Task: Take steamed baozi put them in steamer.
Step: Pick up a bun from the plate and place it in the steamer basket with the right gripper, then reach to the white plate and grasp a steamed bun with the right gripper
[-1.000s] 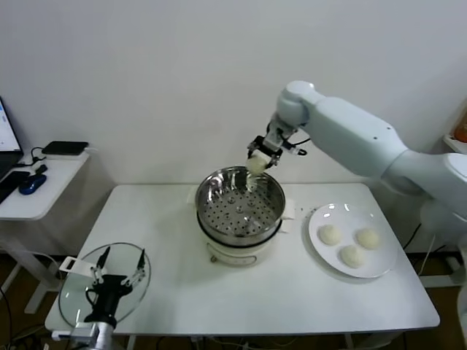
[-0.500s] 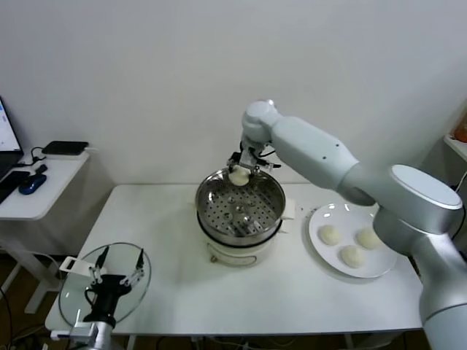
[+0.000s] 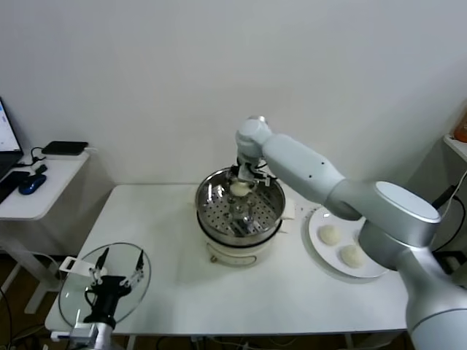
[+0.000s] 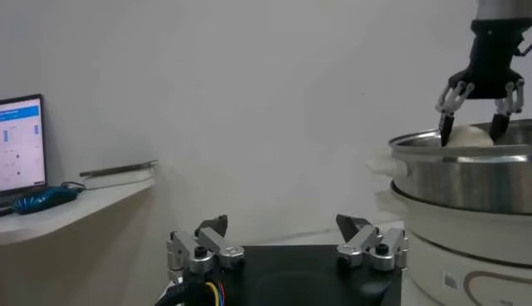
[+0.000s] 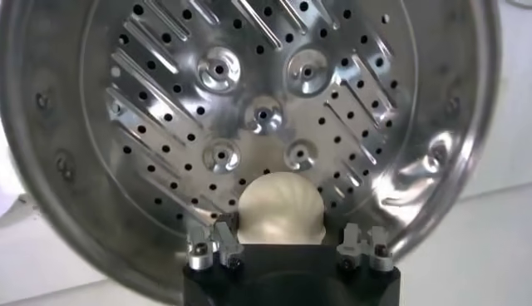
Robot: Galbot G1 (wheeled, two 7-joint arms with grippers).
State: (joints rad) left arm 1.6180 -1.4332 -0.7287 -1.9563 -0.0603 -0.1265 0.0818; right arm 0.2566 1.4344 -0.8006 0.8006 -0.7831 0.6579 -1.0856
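Lowering a baozi (image 5: pixel 280 208) into the steamer (image 3: pixel 240 206), we've got our right tool (image 3: pixel 241 182) just over the far rim, fingers pointing down. In the right wrist view the bun sits between the fingers, so we read the tool as still gripping it rather than letting go. Whether the bun already rests on the perforated floor we can't tell; it looks v. close to it, near the wall. Placing it at the edge prob. leaves the centre and near side free for the others.

Other buns (image 3: pixel 330 235) wait on the white plate (image 3: pixel 314 240) to the right of the steamer, partly hidden by our arm; we count two for sure.

Left tool (image 3: pixel 109 281) is parked low at the worktop's (image 3: pixel 219 292) near-left corner over the glass lid (image 3: pixel 73 299), fingers spread, nothing in them, out of the way.

Next: let go, lift straight up, clear of the rim, then back to the plate.
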